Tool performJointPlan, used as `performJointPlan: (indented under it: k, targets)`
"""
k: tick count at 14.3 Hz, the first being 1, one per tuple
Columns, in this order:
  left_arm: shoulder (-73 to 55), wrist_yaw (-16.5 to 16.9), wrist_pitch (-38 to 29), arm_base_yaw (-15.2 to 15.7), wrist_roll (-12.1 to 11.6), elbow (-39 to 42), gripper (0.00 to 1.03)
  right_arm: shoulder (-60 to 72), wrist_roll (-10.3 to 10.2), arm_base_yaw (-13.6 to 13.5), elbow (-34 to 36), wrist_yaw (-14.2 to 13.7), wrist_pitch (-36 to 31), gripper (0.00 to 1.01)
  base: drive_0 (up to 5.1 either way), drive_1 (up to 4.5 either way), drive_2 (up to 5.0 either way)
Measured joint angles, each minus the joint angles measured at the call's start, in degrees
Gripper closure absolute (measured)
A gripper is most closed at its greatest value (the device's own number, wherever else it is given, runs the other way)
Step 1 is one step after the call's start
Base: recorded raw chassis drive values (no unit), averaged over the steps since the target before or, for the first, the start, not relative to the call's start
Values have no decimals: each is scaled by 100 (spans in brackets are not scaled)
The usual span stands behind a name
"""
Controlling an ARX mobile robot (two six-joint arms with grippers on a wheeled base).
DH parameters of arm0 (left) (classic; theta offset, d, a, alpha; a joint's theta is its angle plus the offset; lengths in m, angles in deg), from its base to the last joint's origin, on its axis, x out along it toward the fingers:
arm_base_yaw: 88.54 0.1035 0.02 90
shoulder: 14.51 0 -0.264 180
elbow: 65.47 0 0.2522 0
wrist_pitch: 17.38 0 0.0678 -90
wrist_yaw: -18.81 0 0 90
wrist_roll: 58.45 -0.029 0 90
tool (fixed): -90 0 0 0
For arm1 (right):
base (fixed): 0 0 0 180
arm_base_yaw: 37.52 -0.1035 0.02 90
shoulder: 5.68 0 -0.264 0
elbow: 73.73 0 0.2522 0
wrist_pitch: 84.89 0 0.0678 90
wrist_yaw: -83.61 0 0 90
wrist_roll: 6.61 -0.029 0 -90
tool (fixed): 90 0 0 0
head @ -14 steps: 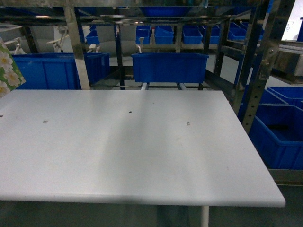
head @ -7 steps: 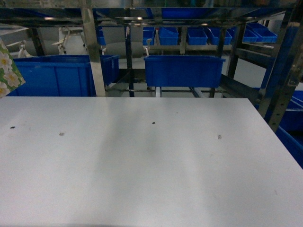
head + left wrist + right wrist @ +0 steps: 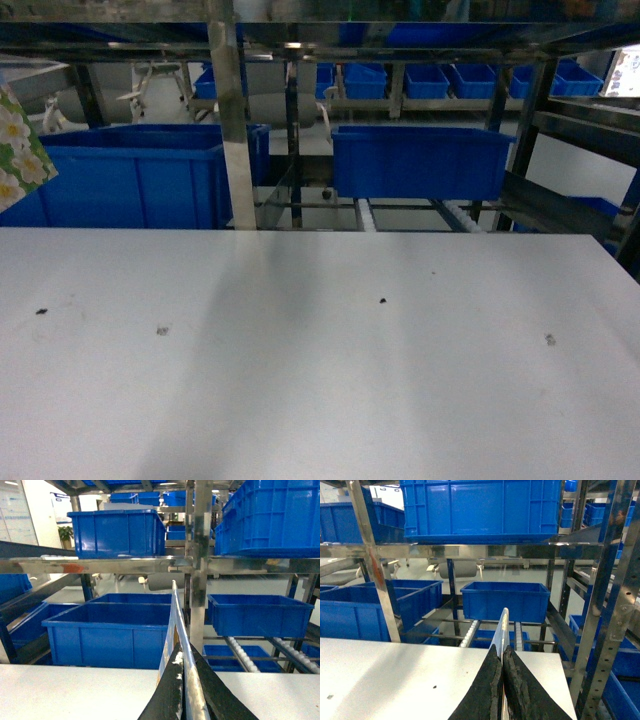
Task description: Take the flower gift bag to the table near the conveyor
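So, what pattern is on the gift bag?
White flowers on green; the bag shows best in the head view, at the left edge.

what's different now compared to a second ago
The base rolled in toward the table: its near edge has left the head view, and the bins and conveyor loom larger. The bag stays at the left edge. Neither gripper has changed.

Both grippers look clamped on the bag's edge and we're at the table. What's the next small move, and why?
Probably lower the flower gift bag onto the table. It hangs at the head view's left edge, its top edge pinched in the left gripper and right gripper, and the conveyor lies just behind the tabletop.
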Motion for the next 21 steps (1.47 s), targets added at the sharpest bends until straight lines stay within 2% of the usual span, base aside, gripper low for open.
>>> performJointPlan:
  k: [8, 17, 21]
  targets:
    - [-7, 2, -13, 0, 0, 0, 101, 0, 0, 0, 0, -2, -11, 98, -452, 404, 65]
    - [39, 0, -37, 4, -13, 0, 101, -35, 0, 0, 0, 11, -24, 98, 0, 0, 0]
    - [-42, -13, -9, 4, -13, 0, 101, 26, 0, 0, 0, 9, -7, 98, 4, 204, -196]
